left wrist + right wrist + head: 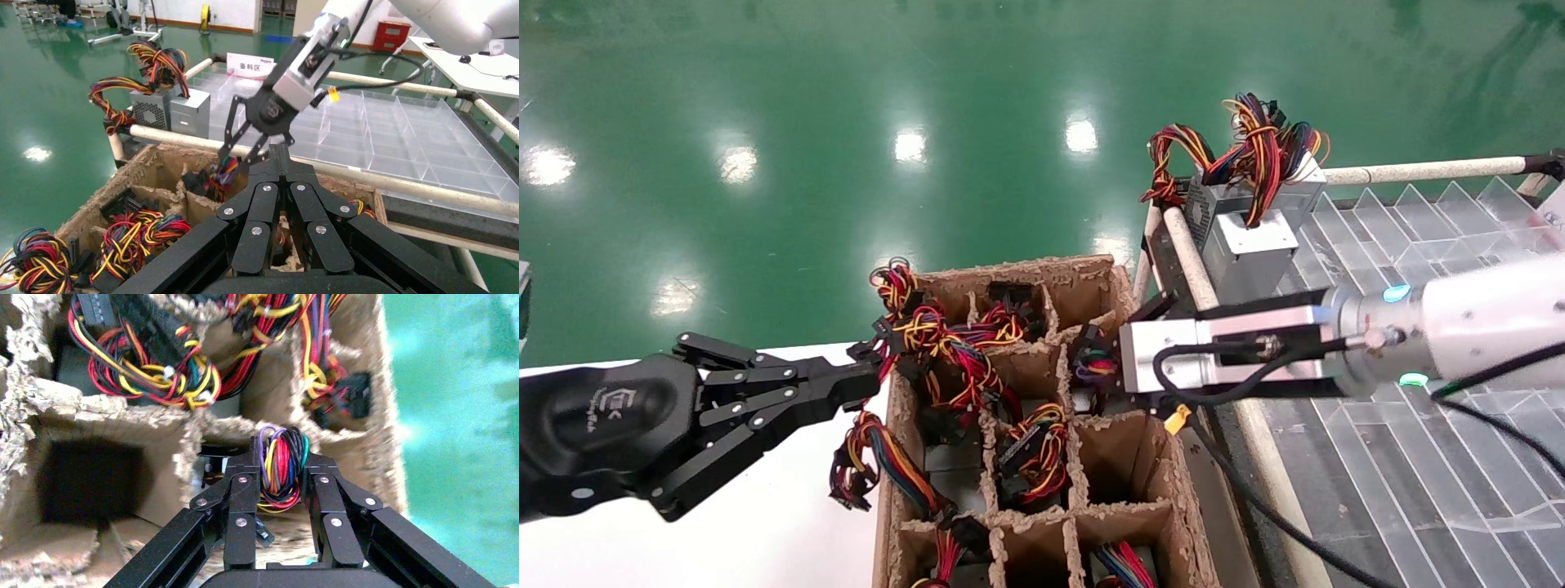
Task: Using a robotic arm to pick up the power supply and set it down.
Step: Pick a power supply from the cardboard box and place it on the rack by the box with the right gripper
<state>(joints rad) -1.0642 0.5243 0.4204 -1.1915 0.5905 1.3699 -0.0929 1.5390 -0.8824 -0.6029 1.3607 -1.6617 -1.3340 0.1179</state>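
My right gripper, black on a silver wrist block, reaches down into a back compartment of the cardboard box. It is shut on the red, yellow, black, purple and green wire bundle of the power supply there. The bundle fills the gap between the fingers. The power supply's metal body is almost wholly hidden by the cardboard dividers. The left wrist view shows the same grip from the front. My left gripper hangs shut and empty just left of the box.
Other compartments hold wire-bundled units; one front compartment is empty. Two grey units stand on the rack corner behind the box. A clear divided tray fills the rack at right. A white table lies at left.
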